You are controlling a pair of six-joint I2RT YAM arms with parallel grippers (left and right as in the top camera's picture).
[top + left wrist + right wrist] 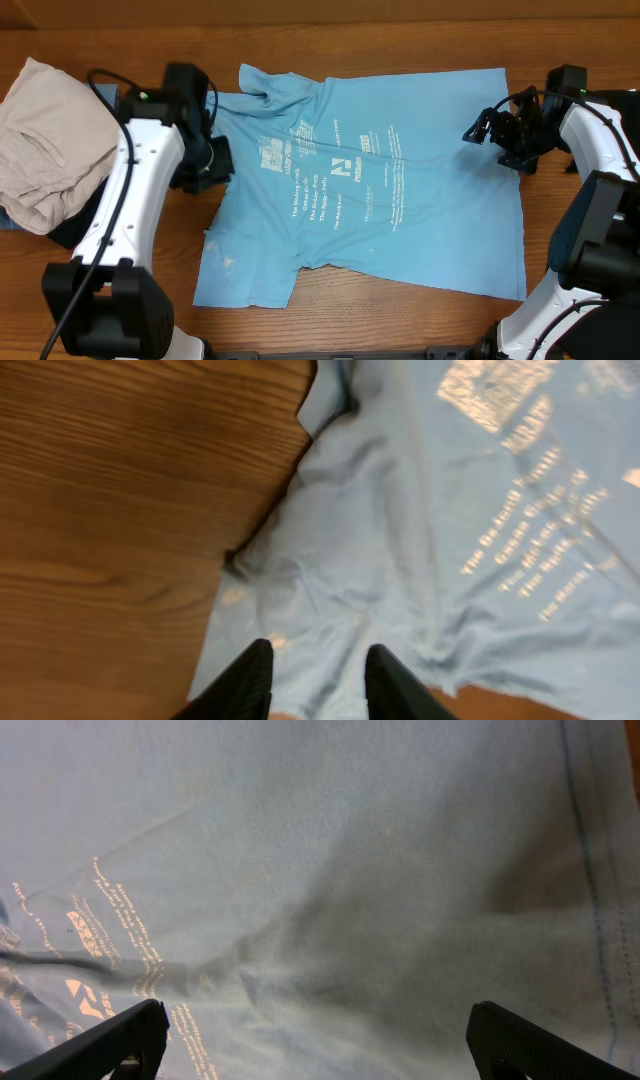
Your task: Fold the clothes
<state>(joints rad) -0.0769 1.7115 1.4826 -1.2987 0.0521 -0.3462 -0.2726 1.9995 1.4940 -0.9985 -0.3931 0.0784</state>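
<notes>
Overhead, note the T-shirt point(400, 200) spread flat on the worktop point(400, 320), long axis running arm to arm, left gripper point(212, 160) at its edge; left wrist, fingers point(250, 680) parted over cloth, grasping nothing; right wrist, right gripper point(320, 1040) released wide above fabric.

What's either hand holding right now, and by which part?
Nothing. Right hand gapes wide open over the sky-blue T-shirt; left hand sits over the shirt's left edge, fingers apart, cloth lying loose well below them.
</notes>
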